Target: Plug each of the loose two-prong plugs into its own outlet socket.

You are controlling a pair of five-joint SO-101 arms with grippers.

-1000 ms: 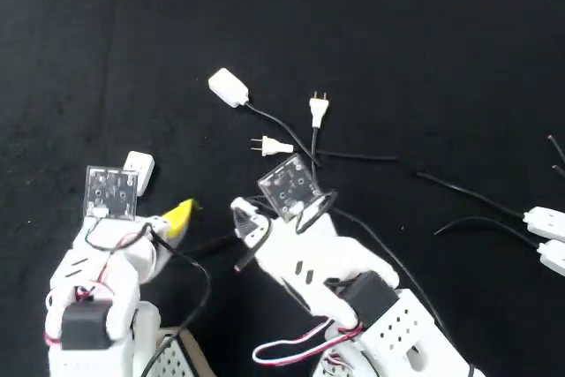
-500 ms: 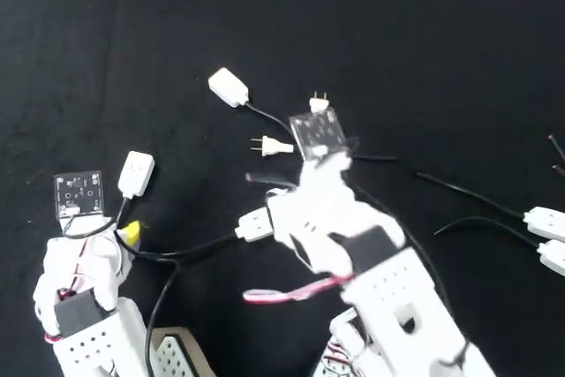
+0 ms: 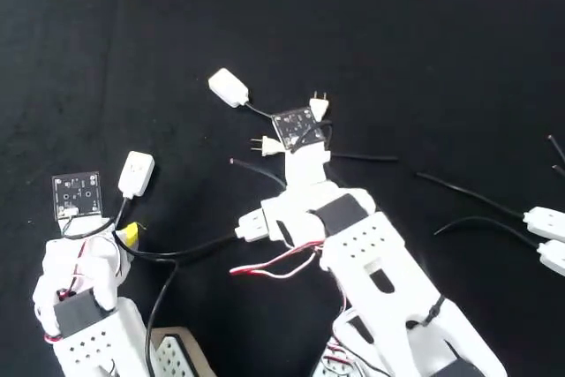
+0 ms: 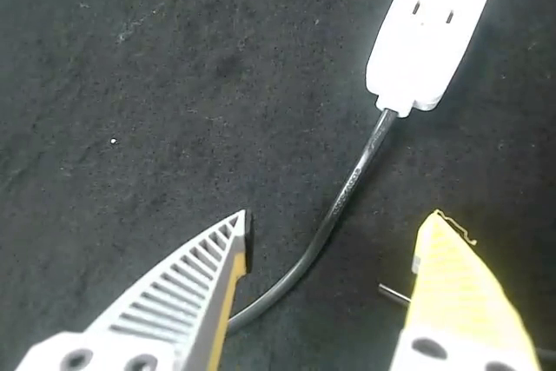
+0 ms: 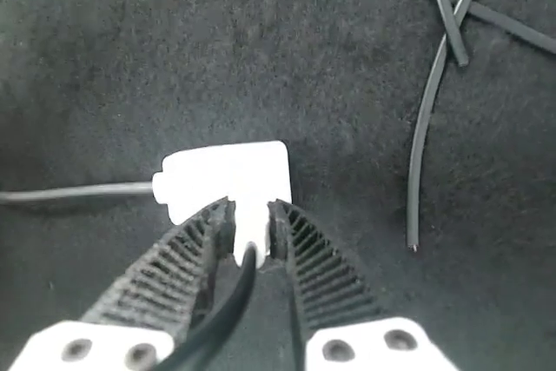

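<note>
**Right arm brought over the centre socket; left arm withdrawn.**
Within the last second the right arm swung forward. The right end effector (image 5: 250, 212) is clenched on a small white body, judged to be a held plug (image 5: 252, 239). Its tips sit at the near edge of the centre socket (image 5: 228, 171), but seating cannot be confirmed. The left end effector (image 4: 337, 219) has backed off, released, and straddles the lead (image 4: 347, 188) of the left socket (image 4: 427, 32). One loose plug (image 3: 272, 146) and a second loose plug (image 3: 318, 107) remain unplugged on the desk (image 3: 424, 59).

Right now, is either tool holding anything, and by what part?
The right tool looks shut on a white plug, at the socket's long side. The left tool is open and holds nothing.
</note>
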